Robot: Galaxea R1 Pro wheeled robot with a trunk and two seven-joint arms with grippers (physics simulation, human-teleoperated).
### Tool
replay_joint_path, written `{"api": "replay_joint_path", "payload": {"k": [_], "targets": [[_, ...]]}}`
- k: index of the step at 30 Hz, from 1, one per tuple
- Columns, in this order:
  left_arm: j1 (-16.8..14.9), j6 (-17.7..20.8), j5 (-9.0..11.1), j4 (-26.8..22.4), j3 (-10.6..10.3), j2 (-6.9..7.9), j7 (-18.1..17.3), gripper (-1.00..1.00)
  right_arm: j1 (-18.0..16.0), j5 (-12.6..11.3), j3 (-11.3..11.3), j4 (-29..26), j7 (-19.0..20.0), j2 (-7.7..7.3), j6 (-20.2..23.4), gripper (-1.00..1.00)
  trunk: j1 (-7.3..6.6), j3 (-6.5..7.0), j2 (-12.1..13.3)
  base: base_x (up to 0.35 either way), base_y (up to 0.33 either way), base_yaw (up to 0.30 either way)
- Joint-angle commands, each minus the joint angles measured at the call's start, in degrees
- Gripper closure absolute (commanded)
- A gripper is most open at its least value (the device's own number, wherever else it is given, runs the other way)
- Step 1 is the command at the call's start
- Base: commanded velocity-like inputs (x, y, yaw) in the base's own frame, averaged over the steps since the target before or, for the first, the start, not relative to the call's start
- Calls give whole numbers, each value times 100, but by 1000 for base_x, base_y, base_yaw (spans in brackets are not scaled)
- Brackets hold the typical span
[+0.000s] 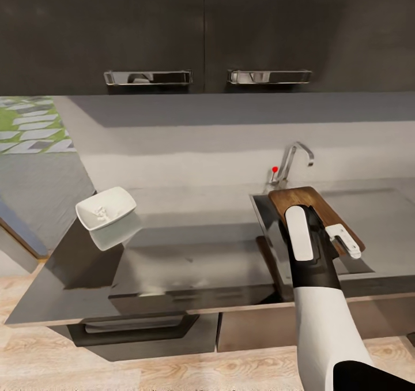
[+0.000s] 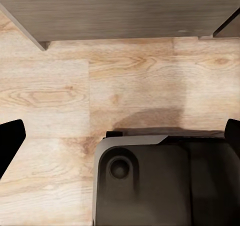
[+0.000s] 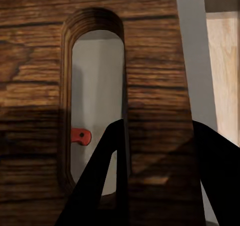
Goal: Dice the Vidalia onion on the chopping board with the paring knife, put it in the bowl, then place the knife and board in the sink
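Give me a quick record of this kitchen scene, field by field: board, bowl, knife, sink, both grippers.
chopping board: tilted over the sink, held by its handle-hole end
right gripper: shut on the board beside the hole
paring knife: red handle glimpsed through the hole, below the board
bowl: on the countertop, pale bits inside
left gripper: open, above wooden floor

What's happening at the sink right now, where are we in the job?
The right gripper has the chopping board pinched at its handle-hole end, holding it tilted over the sink, so the board is not down in the basin yet. Through the handle hole, the right wrist view shows a bit of red, likely the paring knife already in the basin. The bowl sits at the far left end of the countertop with pale pieces inside. The left gripper hangs open over the floor.
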Motion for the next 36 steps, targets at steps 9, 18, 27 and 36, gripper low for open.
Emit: {"api": "replay_joint_path", "payload": {"k": [9,18,27,36], "targets": [[0,-13,59,-5,-35,11,22,-100,1,-23,-49,3,-22,4,60,100,3,-93,-11,33,-30,0],[0,-20,59,-7,-35,12,24,-100,4,-23,-58,3,-29,4,60,100,3,-176,-11,123,-78,0],[0,-22,59,7,-35,16,24,-100,4,-37,-435,6,-18,4,61,100,3,-259,-11,31,-17,0],[0,-21,59,19,-35,20,24,-100,4,-32,-445,123,-14,4,59,100,3,-342,-11,0,0,0]]}}
